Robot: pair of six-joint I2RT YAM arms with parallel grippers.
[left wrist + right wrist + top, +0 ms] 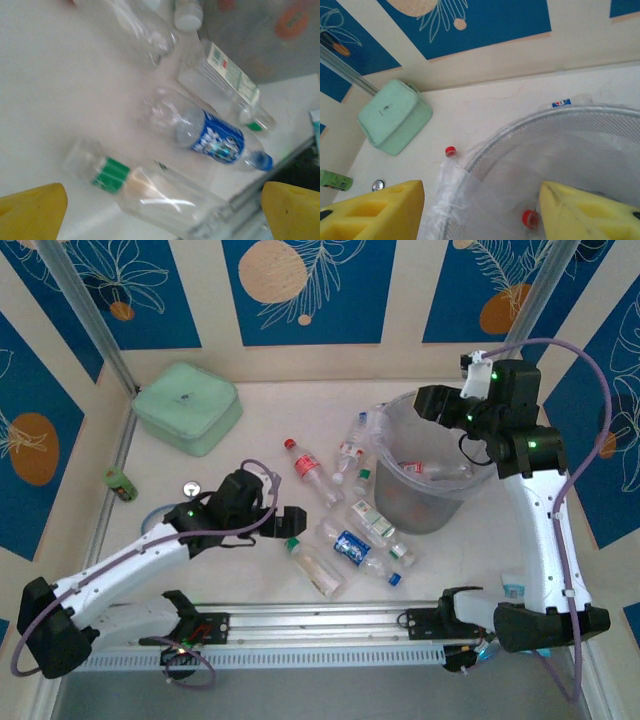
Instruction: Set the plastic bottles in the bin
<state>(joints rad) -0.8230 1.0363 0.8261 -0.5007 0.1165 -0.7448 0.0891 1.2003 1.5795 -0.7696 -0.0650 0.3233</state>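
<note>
The bin (432,502) is a grey mesh wastebasket with a clear bag, standing right of centre, and a few plastic bottles (432,470) lie inside it. My right gripper (447,420) hangs open over its rim (530,125). Nothing is between its yellow fingers (385,210), and a red-capped bottle (530,219) lies below in the bin. Several bottles lie on the table left of the bin: a red-capped one (310,472), a blue-labelled one (353,548) (217,140), a green-and-white-labelled one (375,523) (232,75) and a green-banded clear one (312,565) (145,192). My left gripper (278,495) (162,212) is open just above the green-banded bottle.
A mint-green square case (187,405) (395,115) lies at the back left. A small green can (121,484) (335,180) stands by the left wall, with a small round metal piece (190,487) nearby. The aluminium rail (320,625) runs along the table's near edge.
</note>
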